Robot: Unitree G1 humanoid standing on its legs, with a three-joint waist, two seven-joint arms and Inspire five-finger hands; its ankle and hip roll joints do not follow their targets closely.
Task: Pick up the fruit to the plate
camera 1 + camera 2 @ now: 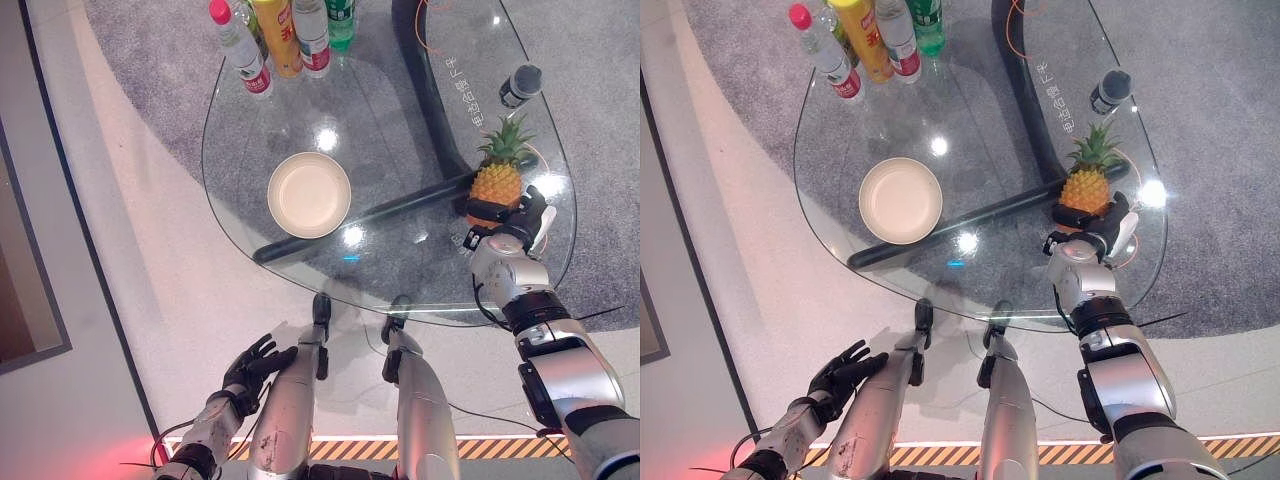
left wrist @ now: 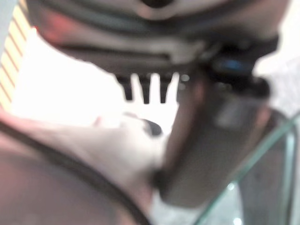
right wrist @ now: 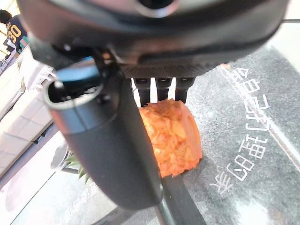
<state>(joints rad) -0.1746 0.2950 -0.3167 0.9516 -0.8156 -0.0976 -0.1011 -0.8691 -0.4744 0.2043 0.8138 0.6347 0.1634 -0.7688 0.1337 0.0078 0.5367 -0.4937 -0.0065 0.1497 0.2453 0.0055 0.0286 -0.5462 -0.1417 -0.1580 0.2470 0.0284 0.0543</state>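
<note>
A small pineapple (image 1: 497, 180) with a green crown lies on its side on the right side of the glass table (image 1: 400, 120). My right hand (image 1: 512, 228) is at its base. In the right wrist view the orange body (image 3: 171, 136) sits between the straight fingers (image 3: 159, 89) and the thumb (image 3: 108, 150), and the hand is open around it. A round cream plate (image 1: 309, 194) lies empty near the table's middle, well to the left of the pineapple. My left hand (image 1: 255, 365) is held just short of the table's near edge with relaxed fingers.
Several drink bottles (image 1: 285, 35) stand in a cluster at the table's far edge. A dark-capped bottle (image 1: 520, 85) lies at the far right, beyond the pineapple. A black bar (image 1: 400, 205) of the table's frame runs under the glass between plate and fruit.
</note>
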